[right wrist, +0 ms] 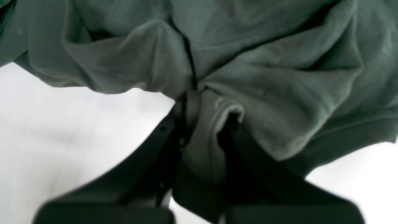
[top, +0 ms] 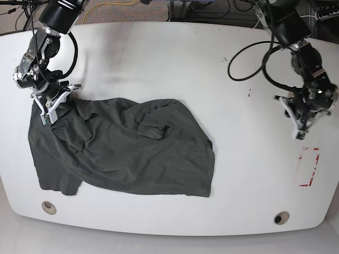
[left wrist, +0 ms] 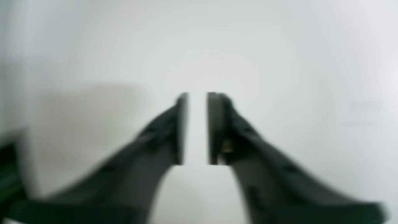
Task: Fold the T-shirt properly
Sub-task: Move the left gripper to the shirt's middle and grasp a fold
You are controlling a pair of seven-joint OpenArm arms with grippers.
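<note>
Soft dark charcoal-grey cotton T-shirt (top: 127, 148) lying rumpled across the left half of the white oval table (top: 175, 58) in the base view, bunched and creased, not yet squared into any fold. Right gripper (top: 51, 108) sitting at the garment's upper left corner; left gripper (top: 299, 124) hanging well apart over bare tabletop near a red-outlined rectangle mark (top: 309, 166).

Showing in the left wrist view: left gripper (left wrist: 197, 127) parted by a narrow gap, nothing between the dark pads, only pale surface beyond.

Showing in the right wrist view: right gripper (right wrist: 205, 124) clamped tight on a gathered hem or edge of the T-shirt (right wrist: 264, 62), cloth draping away in loose folds.

Judging by the drape: light, limp, no stiffness, likely sagging and sliding under its own weight when lifted, so needing two spread holds. Best taken at seamed edges, shoulder or hem corners, where doubled fabric gives the pads something to bite.
</note>
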